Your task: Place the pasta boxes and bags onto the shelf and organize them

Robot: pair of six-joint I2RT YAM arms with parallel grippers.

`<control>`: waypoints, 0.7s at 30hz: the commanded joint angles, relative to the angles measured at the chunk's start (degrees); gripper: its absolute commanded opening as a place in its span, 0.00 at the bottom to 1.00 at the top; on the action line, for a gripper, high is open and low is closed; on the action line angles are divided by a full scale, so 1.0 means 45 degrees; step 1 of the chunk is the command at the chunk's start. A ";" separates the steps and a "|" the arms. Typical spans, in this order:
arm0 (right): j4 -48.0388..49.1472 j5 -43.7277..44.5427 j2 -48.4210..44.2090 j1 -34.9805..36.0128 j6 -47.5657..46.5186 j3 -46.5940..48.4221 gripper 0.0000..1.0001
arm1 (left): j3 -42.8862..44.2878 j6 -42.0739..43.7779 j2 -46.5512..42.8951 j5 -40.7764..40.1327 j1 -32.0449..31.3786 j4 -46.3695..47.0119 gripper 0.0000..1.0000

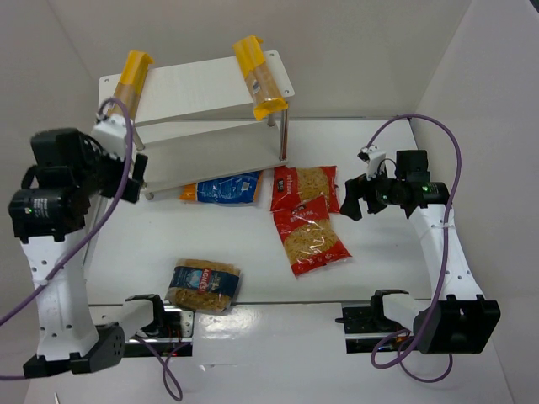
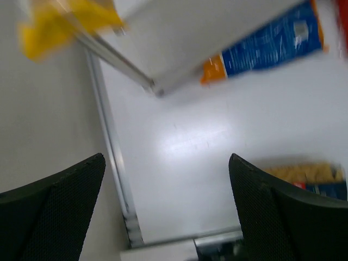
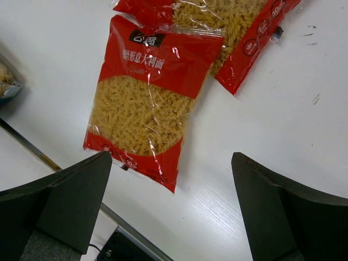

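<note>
The left wrist view was motion-blurred. At eleven o'clock the yellow spaghetti pack (image 2: 51, 24) ran off the top edge. The blue yellow-edged bag (image 2: 272, 46) at one o'clock had unreadable print. At four o'clock the clear blue-labelled bag (image 2: 310, 175) sat partly behind a finger (image 2: 283, 217) of the left gripper (image 2: 167, 174). In the right wrist view, the top edge cut the farther red bag (image 3: 239, 22). From above, the shelf (image 1: 210, 156) hid part of the blue bag.

Shelf (image 1: 198, 88) top free btw spaghetti packs (image 1: 259, 77); lower tier (image 1: 215, 156) prob. open.

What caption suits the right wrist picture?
Two overlapping red pasta bags on the white table, framed by the open right gripper.
</note>
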 commanded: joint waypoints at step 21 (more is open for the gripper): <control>0.2525 0.2922 -0.0785 -0.0078 0.2333 -0.1207 0.99 | -0.9590 -0.0778 -0.2902 0.3491 0.1463 0.3509 1.00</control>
